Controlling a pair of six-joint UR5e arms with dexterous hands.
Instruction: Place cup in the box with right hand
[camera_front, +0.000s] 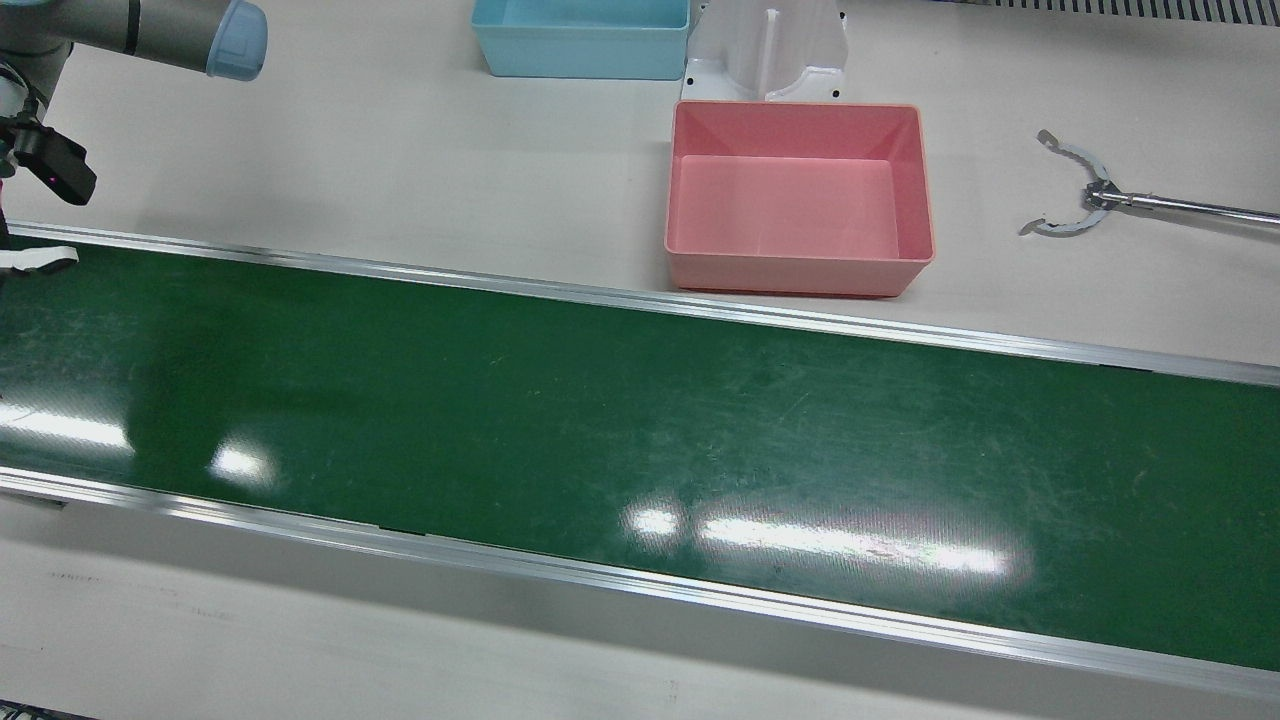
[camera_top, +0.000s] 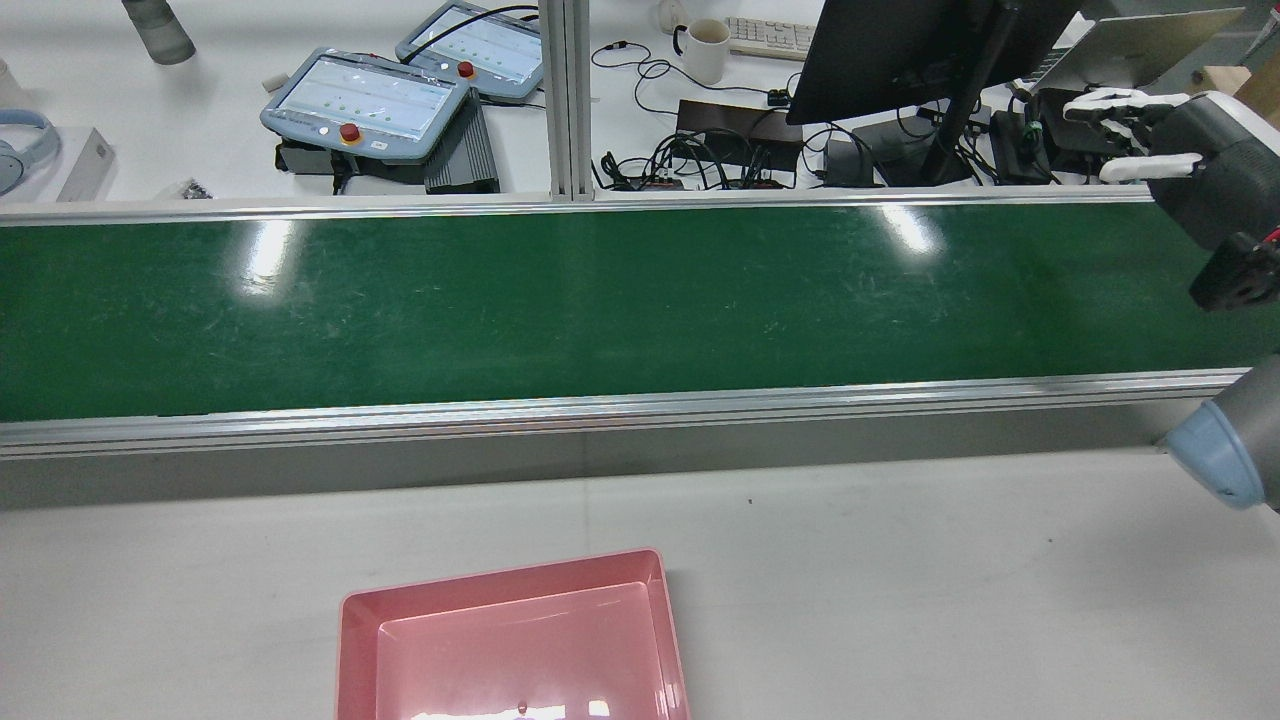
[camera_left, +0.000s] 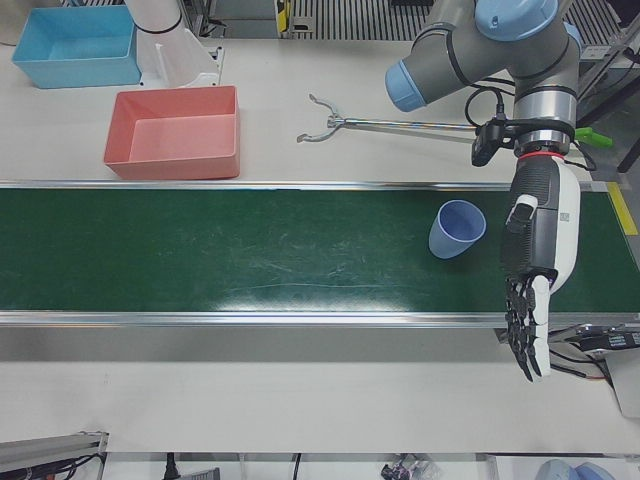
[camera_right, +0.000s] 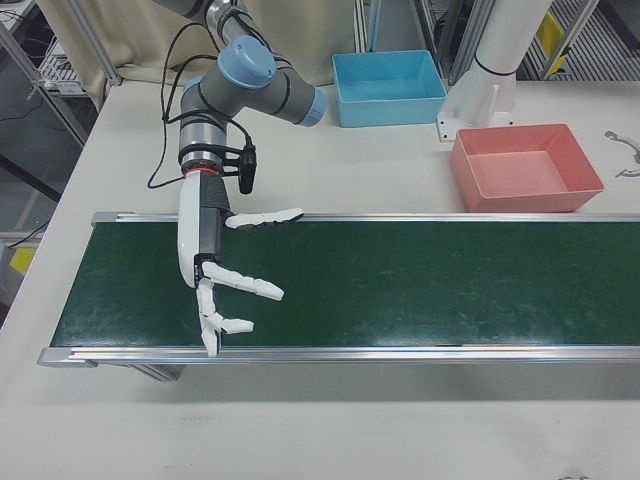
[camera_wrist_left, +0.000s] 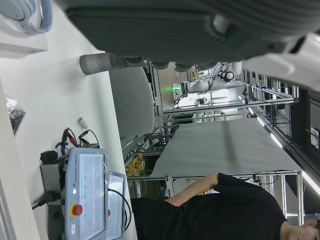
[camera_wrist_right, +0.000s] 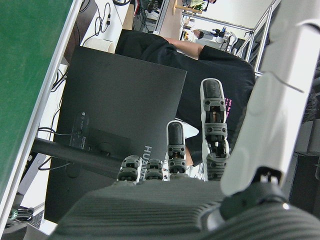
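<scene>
On the green belt (camera_left: 250, 250), the cup (camera_left: 456, 229) lies well apart from the empty, spread right hand (camera_right: 215, 275).

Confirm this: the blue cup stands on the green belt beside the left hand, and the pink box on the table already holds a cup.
Not quite. The pink box is empty, as the front view shows. The rest holds: in the left-front view the blue cup stands on the green belt beside the left hand.
</scene>
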